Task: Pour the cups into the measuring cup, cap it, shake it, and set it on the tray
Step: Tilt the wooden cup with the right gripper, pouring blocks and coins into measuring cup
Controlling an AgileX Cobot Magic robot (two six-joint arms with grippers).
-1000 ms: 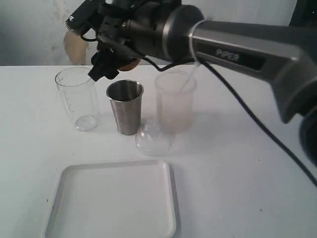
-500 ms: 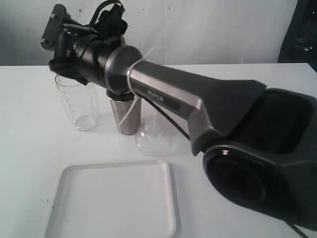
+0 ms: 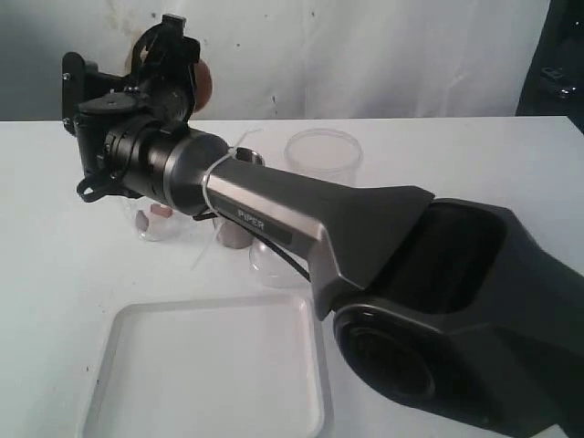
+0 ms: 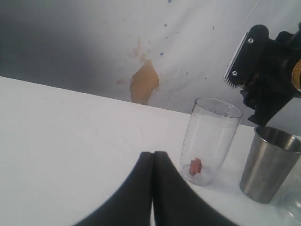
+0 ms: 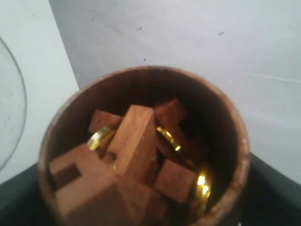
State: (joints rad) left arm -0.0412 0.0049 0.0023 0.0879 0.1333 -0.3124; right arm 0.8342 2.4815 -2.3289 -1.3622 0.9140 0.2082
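Your right gripper (image 3: 182,64) is clamped on the squat reddish-brown wooden cup (image 5: 146,87), up beside the clear graduated measuring tumbler (image 4: 211,136) near the far edge of the white table (image 3: 456,151). Left gripper (image 4: 153,162) has its fingers pressed together, empty.

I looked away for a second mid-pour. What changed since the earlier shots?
The right gripper, holding the wooden cup, swung left over the measuring cup and tipped it; a reddish piece now lies in its bottom, empty before. The steel tumbler, frosted container and tray stayed put.
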